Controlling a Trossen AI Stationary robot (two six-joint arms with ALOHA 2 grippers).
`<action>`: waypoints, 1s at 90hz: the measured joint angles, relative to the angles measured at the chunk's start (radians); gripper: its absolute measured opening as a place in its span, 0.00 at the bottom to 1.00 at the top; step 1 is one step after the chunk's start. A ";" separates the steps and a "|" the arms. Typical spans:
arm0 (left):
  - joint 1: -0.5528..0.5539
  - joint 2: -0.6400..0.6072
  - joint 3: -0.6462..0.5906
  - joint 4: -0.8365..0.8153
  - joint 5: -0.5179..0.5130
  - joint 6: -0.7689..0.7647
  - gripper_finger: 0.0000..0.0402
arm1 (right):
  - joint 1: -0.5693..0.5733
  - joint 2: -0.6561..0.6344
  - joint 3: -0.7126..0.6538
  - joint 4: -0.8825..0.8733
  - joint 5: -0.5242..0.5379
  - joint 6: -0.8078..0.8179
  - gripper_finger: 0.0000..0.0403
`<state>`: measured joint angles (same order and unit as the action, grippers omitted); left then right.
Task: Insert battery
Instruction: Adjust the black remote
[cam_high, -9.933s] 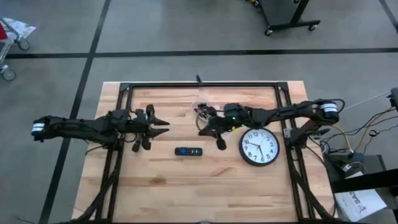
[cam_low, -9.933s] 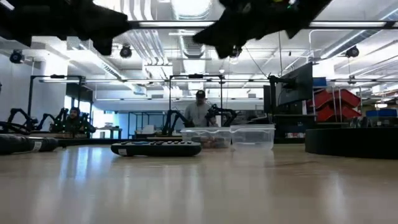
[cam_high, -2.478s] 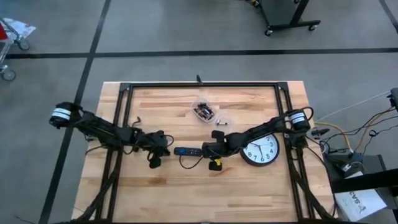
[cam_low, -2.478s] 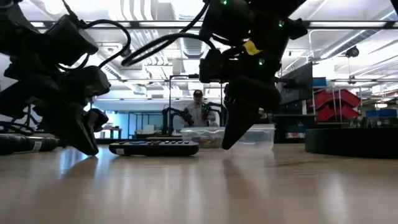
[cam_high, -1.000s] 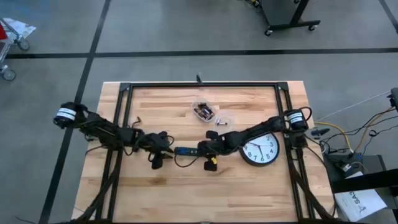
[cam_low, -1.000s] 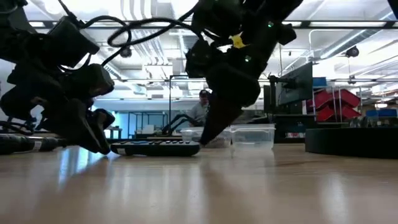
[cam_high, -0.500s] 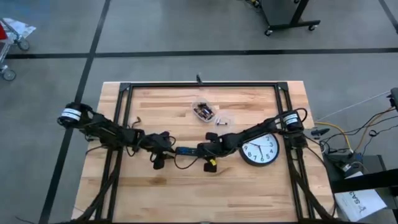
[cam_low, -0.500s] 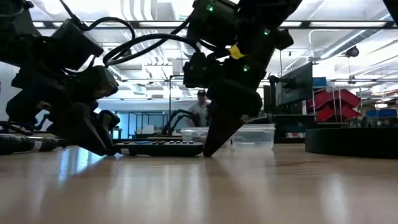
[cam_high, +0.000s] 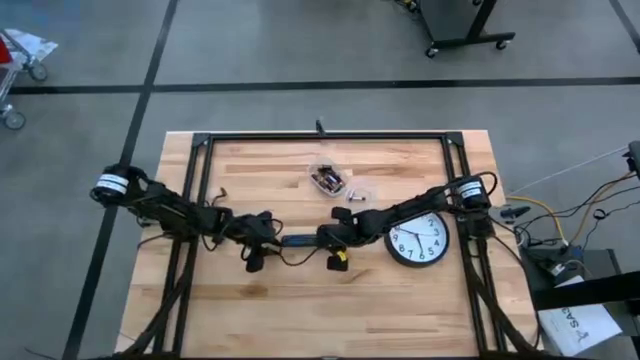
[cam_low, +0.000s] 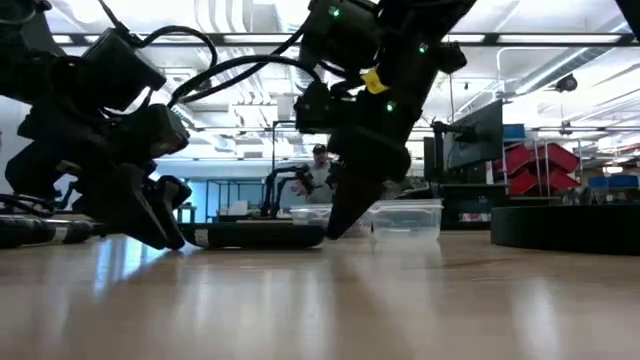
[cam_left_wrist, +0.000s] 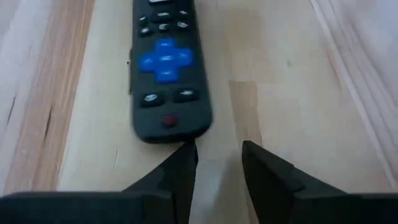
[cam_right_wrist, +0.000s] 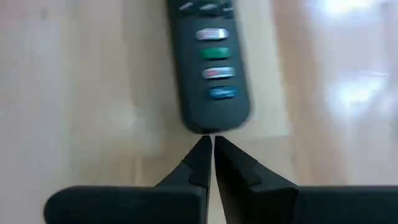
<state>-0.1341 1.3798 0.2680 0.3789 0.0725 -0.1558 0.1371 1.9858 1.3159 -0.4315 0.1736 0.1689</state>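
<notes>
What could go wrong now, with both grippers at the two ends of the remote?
The remote lies buttons-up, so the battery side is underneath; it probably must be turned first. The right gripper is shut at one end and the left gripper is slightly open at the other, neither around it. A push from either end could slide or spin it on the smooth table.

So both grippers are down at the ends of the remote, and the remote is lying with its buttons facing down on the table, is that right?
Not quite. The left gripper and right gripper are at the ends of the remote, but it lies buttons up: the left wrist view shows its blue pad, the right wrist view its coloured buttons.
</notes>
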 joint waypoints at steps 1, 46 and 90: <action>0.000 -0.003 0.000 -0.004 0.000 0.000 0.29 | 0.000 -0.002 0.000 -0.005 -0.001 -0.001 0.01; 0.000 0.007 -0.001 -0.018 -0.009 -0.016 0.29 | -0.006 0.026 -0.007 -0.063 0.021 -0.112 0.01; 0.000 0.032 -0.003 0.047 -0.032 -0.029 0.29 | -0.014 0.056 0.009 0.065 0.010 -0.161 0.01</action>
<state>-0.1345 1.4120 0.2651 0.4255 0.0409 -0.1844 0.1226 2.0418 1.3244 -0.3664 0.1836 0.0074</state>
